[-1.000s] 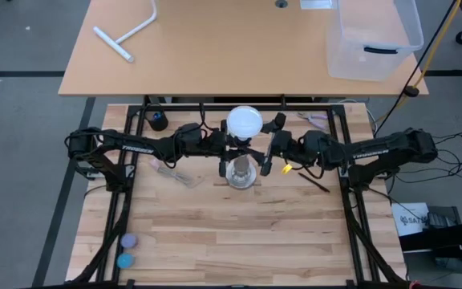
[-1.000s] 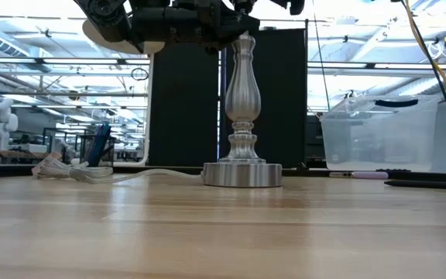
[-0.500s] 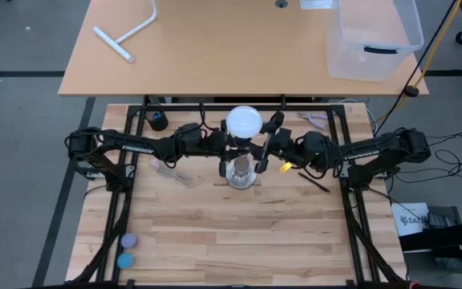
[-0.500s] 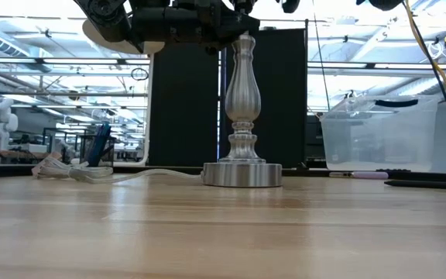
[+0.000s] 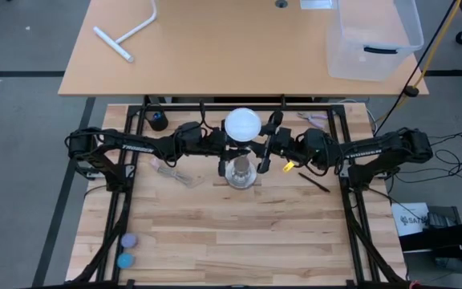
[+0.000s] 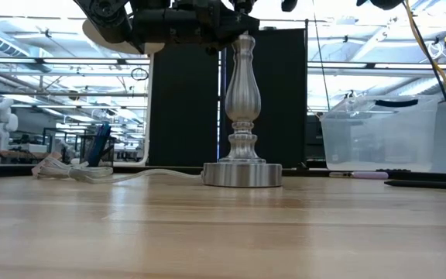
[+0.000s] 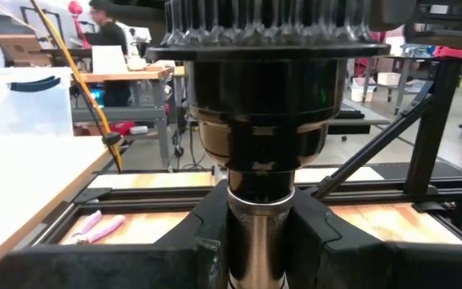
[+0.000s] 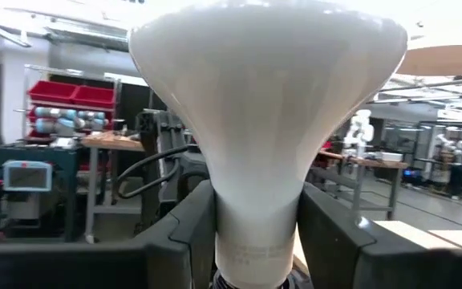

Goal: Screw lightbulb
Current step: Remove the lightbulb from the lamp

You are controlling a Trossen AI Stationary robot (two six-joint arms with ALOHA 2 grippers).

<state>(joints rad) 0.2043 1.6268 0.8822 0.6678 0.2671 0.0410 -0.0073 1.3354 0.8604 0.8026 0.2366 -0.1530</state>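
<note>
Wooden planks, pale and smooth, make the table [image 5: 215, 233] where I work, inside a black metal frame; behind it stands one tan desk [image 5: 215, 48] with one clear plastic bin [image 5: 371, 36] and one white T-shaped pipe [image 5: 127, 36]. Beyond, the low view shows a large hall with shelves and ceiling lights.

Near the middle of the table stands one lamp post [image 6: 242, 108] of shiny turned metal, with a round flat base and a black ribbed socket on top. On that socket sits the lightbulb [image 5: 243, 124], one only, upright: a round frosted white globe that narrows to a pale neck [image 8: 255, 225].

My two dark arms meet at the post, one from each side. My left gripper [image 7: 251, 241] is clamped on the metal stem just under the black socket. My right gripper [image 8: 255, 233] has its two fingers on both sides of the bulb's neck, touching it, so I read it as gripping the bulb.

Left of the post lies a coiled white power cord [image 5: 175, 172]. At the table's near left corner lie two small round caps, one purple [image 5: 129, 240], one blue [image 5: 123, 259].
</note>
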